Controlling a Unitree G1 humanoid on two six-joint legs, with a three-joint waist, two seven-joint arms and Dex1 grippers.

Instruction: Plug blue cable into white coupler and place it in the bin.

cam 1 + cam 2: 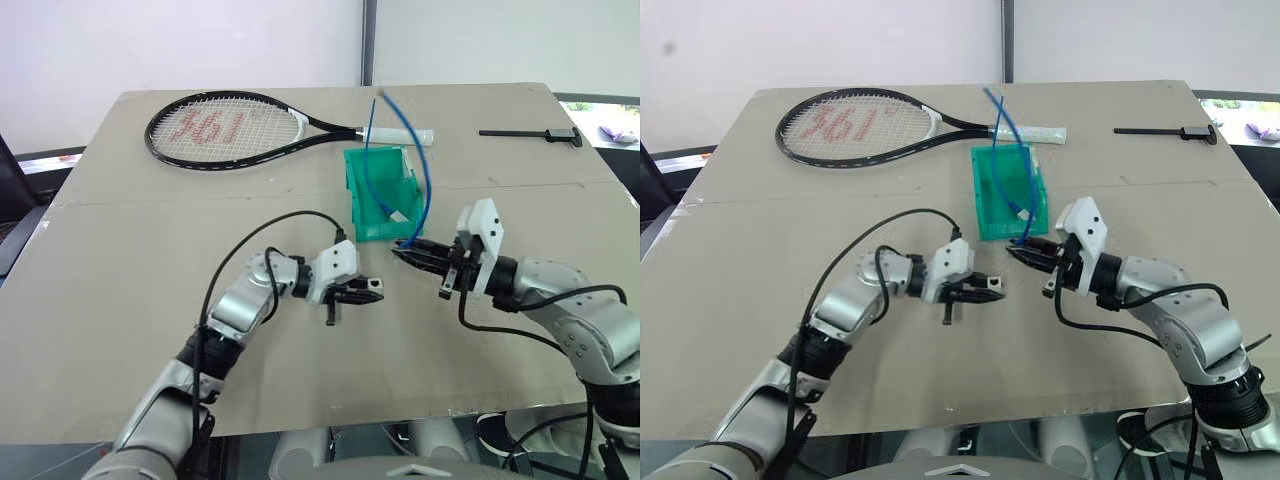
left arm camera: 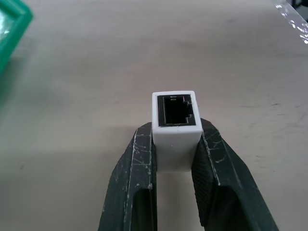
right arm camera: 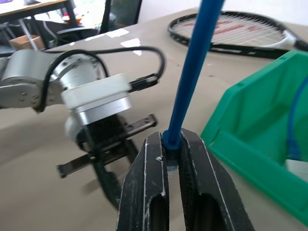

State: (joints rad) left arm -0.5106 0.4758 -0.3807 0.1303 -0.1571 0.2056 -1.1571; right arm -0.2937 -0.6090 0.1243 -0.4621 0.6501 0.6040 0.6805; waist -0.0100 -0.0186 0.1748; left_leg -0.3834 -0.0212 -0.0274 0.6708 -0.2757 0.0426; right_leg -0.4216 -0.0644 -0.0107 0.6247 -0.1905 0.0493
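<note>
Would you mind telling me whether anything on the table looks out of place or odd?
One thing: the blue cable held by the right gripper already loops up and down into the bin, though it is not yet plugged into the coupler in the left gripper.

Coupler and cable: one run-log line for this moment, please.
left gripper: shut on white coupler, socket outward | right gripper: shut on blue cable end | not yet mated | cable's far end in bin
</note>
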